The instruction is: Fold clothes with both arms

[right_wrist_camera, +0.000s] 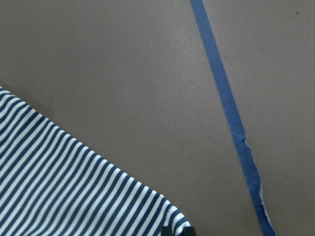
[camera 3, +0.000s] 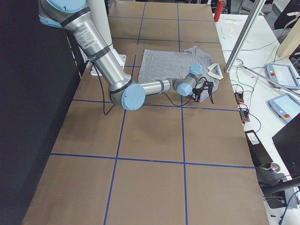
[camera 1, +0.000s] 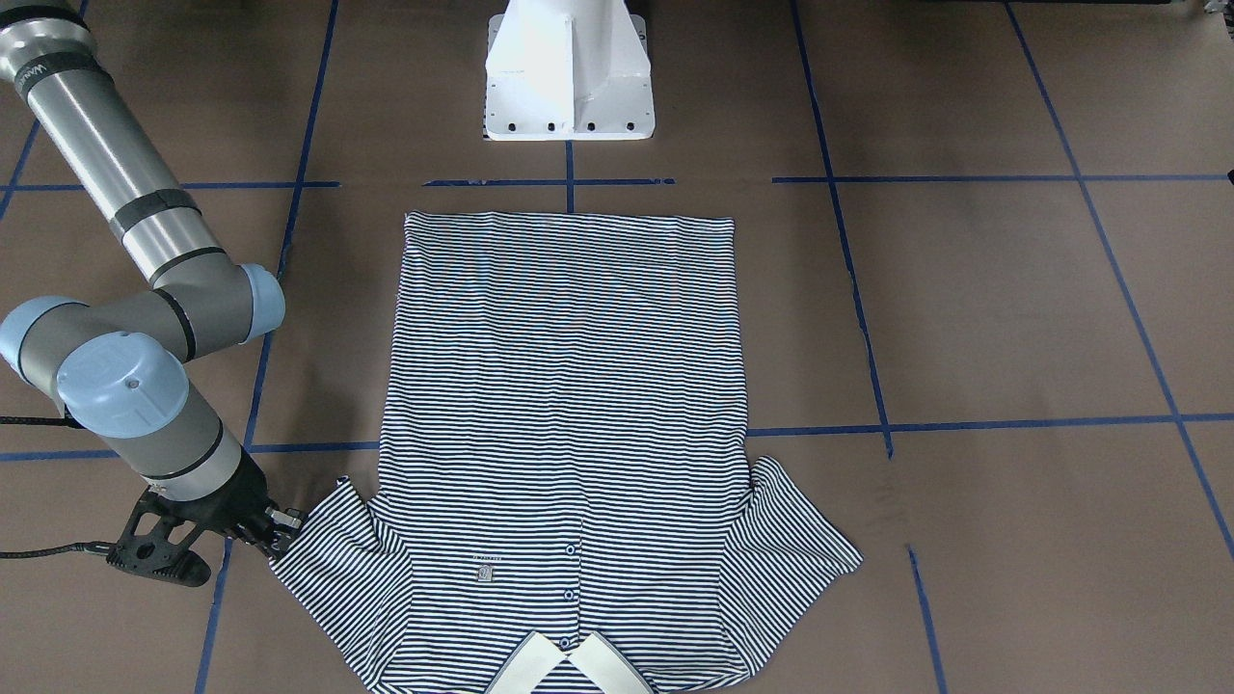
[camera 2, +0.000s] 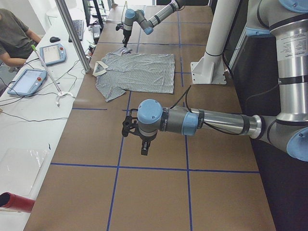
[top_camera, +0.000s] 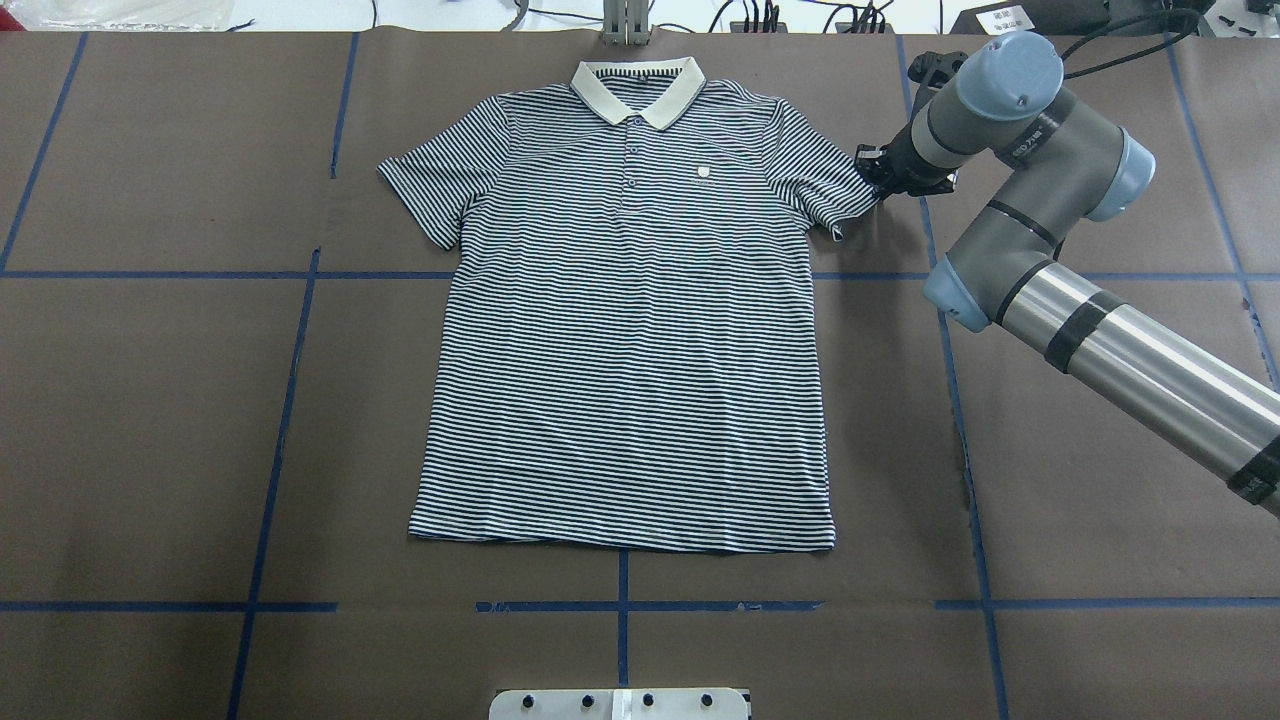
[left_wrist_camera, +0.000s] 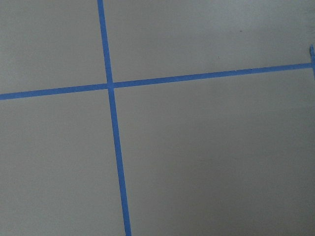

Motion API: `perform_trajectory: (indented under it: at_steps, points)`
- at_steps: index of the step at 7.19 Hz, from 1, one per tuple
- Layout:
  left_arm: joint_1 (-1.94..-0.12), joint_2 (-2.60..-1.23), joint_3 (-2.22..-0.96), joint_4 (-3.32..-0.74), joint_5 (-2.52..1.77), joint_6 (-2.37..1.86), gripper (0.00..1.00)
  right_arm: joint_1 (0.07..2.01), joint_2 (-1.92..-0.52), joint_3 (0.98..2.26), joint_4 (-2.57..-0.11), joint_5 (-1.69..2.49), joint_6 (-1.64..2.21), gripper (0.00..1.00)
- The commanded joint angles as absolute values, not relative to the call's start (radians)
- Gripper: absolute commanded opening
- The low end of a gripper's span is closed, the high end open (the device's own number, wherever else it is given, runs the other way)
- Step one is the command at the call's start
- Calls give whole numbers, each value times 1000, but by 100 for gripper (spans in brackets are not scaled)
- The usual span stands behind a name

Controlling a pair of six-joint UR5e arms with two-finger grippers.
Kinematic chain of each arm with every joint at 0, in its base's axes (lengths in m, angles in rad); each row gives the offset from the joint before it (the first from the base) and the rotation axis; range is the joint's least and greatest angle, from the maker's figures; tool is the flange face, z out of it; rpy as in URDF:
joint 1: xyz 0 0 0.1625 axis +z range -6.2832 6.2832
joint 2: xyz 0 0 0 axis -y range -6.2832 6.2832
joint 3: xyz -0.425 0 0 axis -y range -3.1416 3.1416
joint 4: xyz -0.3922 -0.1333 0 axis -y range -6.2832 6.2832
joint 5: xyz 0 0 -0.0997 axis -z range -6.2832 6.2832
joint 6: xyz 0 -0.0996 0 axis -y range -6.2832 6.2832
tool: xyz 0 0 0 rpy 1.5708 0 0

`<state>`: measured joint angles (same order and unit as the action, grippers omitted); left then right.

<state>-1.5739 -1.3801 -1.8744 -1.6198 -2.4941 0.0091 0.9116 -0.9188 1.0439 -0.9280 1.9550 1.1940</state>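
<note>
Lying flat, buttons up, on the tabletop [top_camera: 150,420], the shirt [top_camera: 630,350] has its collar [top_camera: 638,88] at the edge far from the robot. The right tool [top_camera: 872,168] is at the tip of the sleeve [top_camera: 825,185] on its side; it is nearly shut, though whether it is still closing I cannot tell. The left tool [camera 2: 144,150] hangs over bare tabletop, well apart from the shirt, its state unclear.
</note>
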Motion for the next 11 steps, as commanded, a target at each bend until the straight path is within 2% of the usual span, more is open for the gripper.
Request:
perform_trajectory:
  at_steps: [1,4,8,10,11]
  points:
    - [-1574,-1379,-1873,-1620,-2494,9,100,914,-885,1055,-930,1957,1218,0]
    - [-1574,-1378,-1875,-1620,-2494,9,100,876,-761,1089,-966,1960,1360,0]
    - [-1574,-1378,-1876,-1620,-2494,8,100,842,-576,861,-997,1853,1379,0]
    - [-1574,-1378,-1876,-1620,-2494,8,100,809,-577,853,-996,1798,1379,0]
    - [-1574,-1379,-1876,-1620,-2496,-1,100,801,-575,853,-994,1786,1378,99]
